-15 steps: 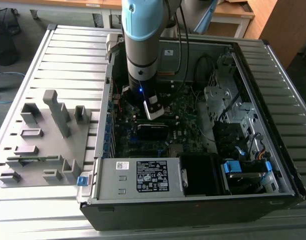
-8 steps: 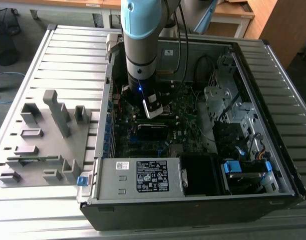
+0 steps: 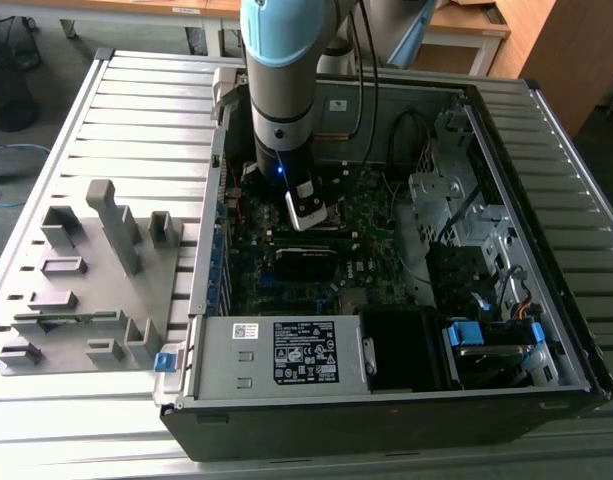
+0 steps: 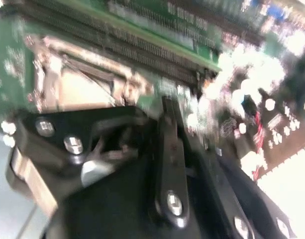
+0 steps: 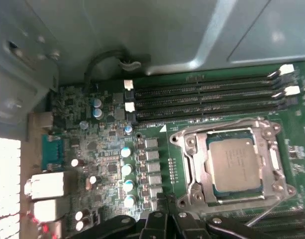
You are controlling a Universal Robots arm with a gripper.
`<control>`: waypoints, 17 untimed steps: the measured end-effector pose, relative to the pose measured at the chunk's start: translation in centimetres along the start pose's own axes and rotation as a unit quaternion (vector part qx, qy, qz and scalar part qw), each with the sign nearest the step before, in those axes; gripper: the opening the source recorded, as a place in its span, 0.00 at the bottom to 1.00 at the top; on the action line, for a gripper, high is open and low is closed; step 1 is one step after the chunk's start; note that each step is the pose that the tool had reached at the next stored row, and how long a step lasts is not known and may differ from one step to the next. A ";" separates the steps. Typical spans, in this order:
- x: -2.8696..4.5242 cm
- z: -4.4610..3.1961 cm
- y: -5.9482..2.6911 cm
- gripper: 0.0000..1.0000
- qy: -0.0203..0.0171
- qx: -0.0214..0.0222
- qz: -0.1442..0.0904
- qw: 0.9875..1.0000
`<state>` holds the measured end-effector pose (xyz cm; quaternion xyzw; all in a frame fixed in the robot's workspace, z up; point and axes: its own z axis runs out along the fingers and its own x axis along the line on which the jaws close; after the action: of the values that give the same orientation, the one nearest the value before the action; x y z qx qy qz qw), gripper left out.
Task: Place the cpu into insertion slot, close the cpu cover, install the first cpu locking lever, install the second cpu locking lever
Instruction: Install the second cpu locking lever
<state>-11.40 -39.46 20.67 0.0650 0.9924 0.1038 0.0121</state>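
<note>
**Chip seated, cover down over it**

The cpu (image 5: pixel 236 163) lies in its socket on the green motherboard (image 5: pixel 157 149), with the cpu cover (image 5: pixel 192 164) framing it. The pincer (image 3: pixel 311 215) hangs just above the socket inside the open computer case (image 3: pixel 546 330); I cannot tell whether it is open. The white label (image 3: pixel 304 352) on the power supply is too small to read.

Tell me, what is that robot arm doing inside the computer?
The robot arm is reaching down into an open computer case with its claw close over the green motherboard. In the first wrist view, the cpu, a small silver square chip, already sits in its slot. The cpu cover, a shiny metal frame, lies down around it. The claw hovers right beside the slot.
</note>
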 end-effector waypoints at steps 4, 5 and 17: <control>-0.03 -1.64 0.35 0.10 0.000 -0.001 0.000 1.000; -0.03 -2.08 0.44 0.10 0.000 -0.002 0.000 1.000; -0.08 -6.35 1.35 0.10 0.000 -0.002 0.000 1.000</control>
<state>-11.38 -39.46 27.16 0.0648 0.9922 0.1055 0.0119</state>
